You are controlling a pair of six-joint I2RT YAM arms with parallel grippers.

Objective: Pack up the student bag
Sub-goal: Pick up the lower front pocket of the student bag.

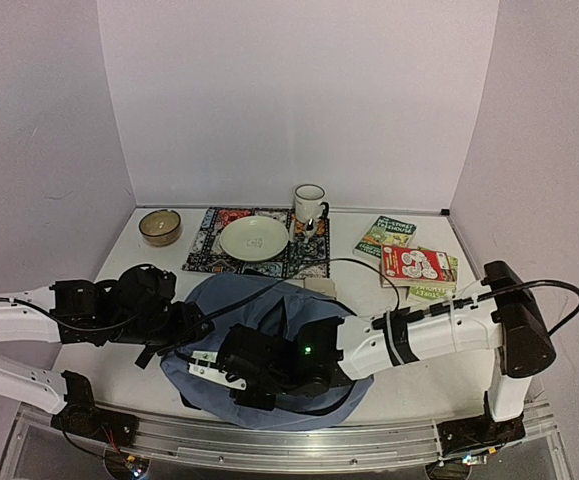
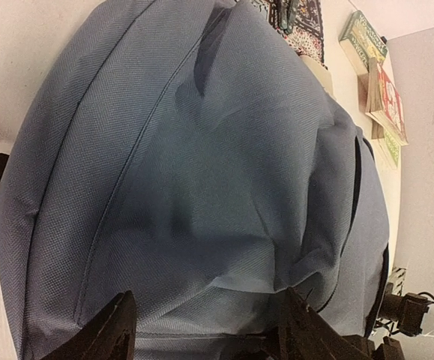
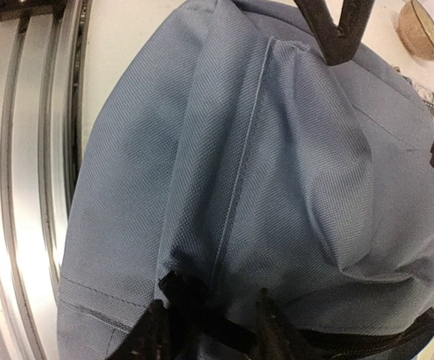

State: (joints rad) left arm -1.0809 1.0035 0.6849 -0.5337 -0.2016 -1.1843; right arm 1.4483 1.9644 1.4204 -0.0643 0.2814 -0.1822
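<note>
The bag point(image 1: 269, 300) is being supported by the table point(image 1: 129, 265) at its near edge, between both arms. It is being judged soft, limp and light, best taken by a seam or the zipper edge. The left gripper point(image 2: 205, 304) is being held spread over the cloth. The right gripper point(image 3: 217, 294) is being set against a fold; whether it is pinching cannot be told.

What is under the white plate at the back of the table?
A patterned placemat lies under the plate; its edges show around it. The middle is covered, so nothing more can be told.
</note>
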